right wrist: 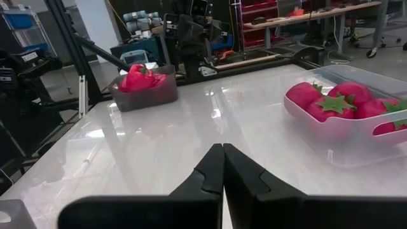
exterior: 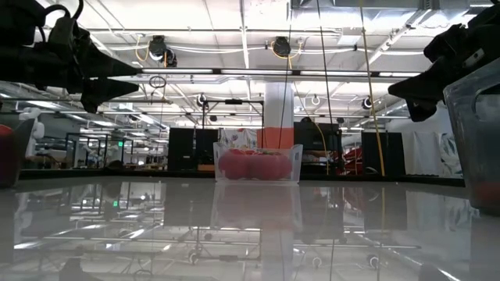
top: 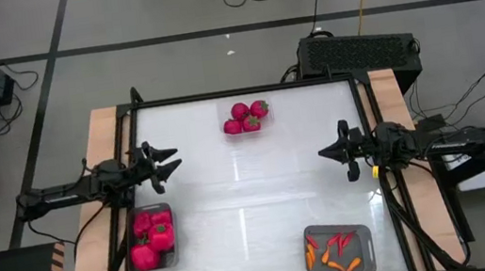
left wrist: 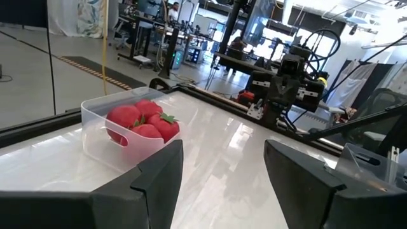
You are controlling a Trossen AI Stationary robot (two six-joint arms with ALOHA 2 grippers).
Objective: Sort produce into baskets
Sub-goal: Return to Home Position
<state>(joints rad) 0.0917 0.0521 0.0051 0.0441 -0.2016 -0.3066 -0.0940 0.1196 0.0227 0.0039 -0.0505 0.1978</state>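
Observation:
On the white table stand three baskets. A clear tray (top: 247, 118) at the far middle holds round red pieces with green tops (left wrist: 145, 121). A grey bin (top: 153, 237) at the near left holds lumpy magenta pieces (right wrist: 141, 77). A grey bin (top: 338, 249) at the near right holds slender orange and red pieces. My left gripper (top: 175, 159) hovers open by the table's left edge, pointing level toward the right, with nothing between its fingers (left wrist: 222, 159). My right gripper (top: 322, 154) hovers shut by the right edge, pointing level toward the left (right wrist: 222, 152). Both are above the table.
A black box with a perforated top (top: 359, 51) stands just beyond the table's far right corner. Wooden strips (top: 103, 145) run along the left and right sides. The white surface (top: 250, 191) between the two grippers and the three baskets carries nothing.

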